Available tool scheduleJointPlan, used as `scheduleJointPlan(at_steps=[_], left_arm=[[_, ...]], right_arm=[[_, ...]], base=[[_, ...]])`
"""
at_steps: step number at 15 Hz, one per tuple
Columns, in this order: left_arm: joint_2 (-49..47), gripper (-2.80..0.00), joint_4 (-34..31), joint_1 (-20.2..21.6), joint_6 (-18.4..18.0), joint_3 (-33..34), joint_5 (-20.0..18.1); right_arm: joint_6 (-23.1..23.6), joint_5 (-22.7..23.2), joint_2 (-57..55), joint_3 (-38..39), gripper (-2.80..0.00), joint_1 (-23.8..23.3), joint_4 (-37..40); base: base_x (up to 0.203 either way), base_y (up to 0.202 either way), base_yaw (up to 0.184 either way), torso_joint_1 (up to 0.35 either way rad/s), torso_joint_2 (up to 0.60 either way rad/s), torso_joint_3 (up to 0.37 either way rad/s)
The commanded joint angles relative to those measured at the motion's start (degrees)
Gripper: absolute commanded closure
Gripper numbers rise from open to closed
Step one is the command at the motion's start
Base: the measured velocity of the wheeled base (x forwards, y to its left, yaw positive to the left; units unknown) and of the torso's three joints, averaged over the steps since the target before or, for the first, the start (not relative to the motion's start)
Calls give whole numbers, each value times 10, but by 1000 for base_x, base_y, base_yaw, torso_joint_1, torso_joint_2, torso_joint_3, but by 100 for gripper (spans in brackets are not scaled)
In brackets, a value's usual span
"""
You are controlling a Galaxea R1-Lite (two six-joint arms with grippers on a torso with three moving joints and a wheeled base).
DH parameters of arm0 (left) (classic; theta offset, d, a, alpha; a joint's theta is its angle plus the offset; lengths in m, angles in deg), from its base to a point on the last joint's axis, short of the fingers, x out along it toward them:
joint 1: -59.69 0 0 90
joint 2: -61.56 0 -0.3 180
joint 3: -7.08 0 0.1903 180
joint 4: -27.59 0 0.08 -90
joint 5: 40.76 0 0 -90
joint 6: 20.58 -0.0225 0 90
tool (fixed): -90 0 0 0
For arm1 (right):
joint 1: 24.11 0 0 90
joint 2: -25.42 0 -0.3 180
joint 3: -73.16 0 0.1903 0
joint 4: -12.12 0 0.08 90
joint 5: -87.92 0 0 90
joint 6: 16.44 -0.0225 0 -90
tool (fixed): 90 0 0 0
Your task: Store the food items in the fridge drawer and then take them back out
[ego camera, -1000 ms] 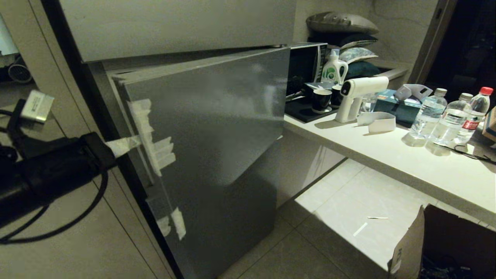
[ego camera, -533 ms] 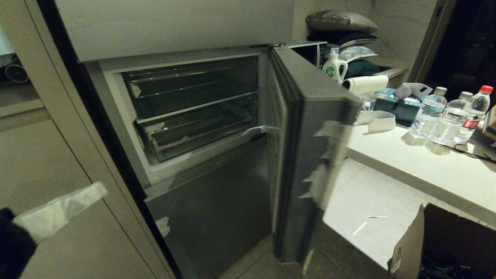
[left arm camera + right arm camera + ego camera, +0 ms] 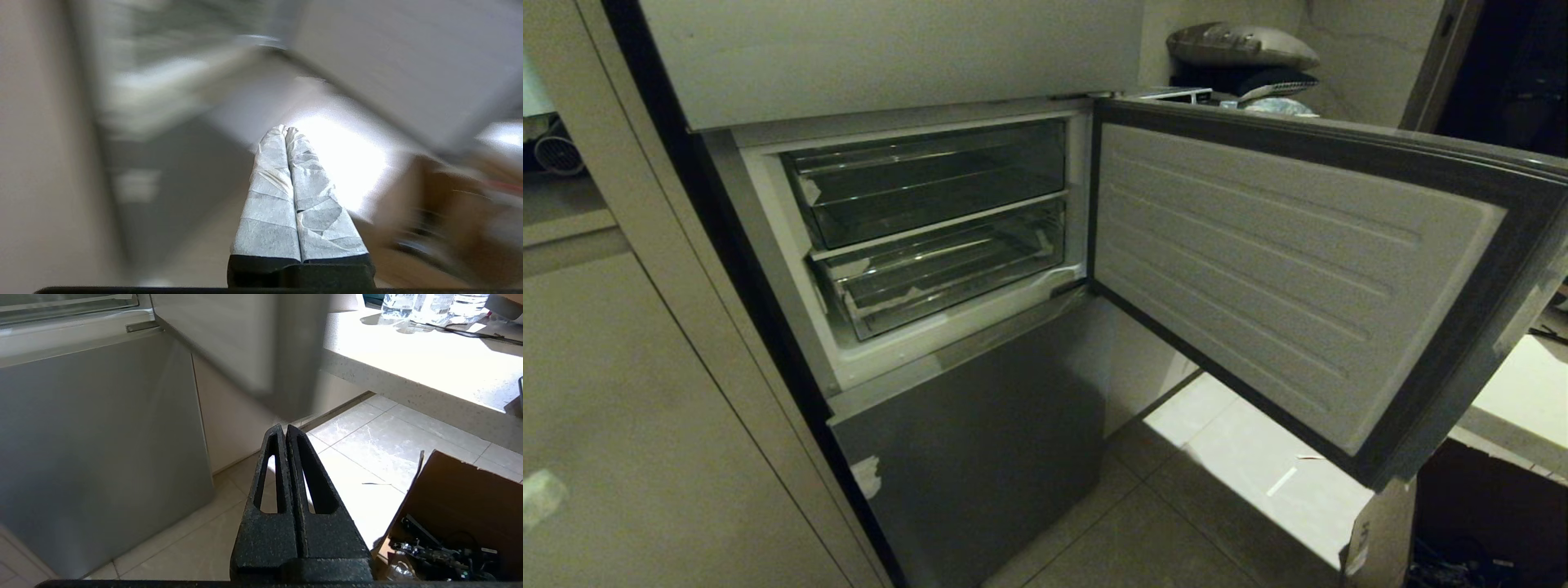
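Behind the swung-wide door (image 3: 1290,278), inside the fridge: two clear drawers stacked, the lower drawer (image 3: 947,273) pushed in, white tape scraps at its front. Left gripper (image 3: 286,130): tape-wrapped fingers pressed together, holding nothing, surroundings blurred, in mid-air in front of the fridge. Right gripper (image 3: 284,428): black fingers together, empty, beside a cardboard box (image 3: 453,498).

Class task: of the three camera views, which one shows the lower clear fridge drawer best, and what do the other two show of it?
The head view: the fridge drawer sits in plain sight, shut, behind the open door. The right wrist view catches only a strip of the drawer at its upper edge. The left wrist view is too blurred to make it out.
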Motion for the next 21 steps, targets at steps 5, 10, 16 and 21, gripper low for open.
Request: scheduleJointPlan(at_steps=[5,10,16,21], left_arm=[[25,0,-52,143,-26,-43,117],[126,0,-111,339,-45,3,70],[149,0,-98,350,-100,179,-141],[112,0,-133,291,-132,208,-221]], right_arm=[[4,0,0,18,0,0,0],[17,9,-13,7,0,1,3],[-43,123,-208,-124,0,4,-1],[-48,149,-303,-150,0,4,-3]], base=[[0,0,0,0,0,0],[0,0,0,0,0,0],[0,0,0,0,0,0],[0,0,0,0,0,0]])
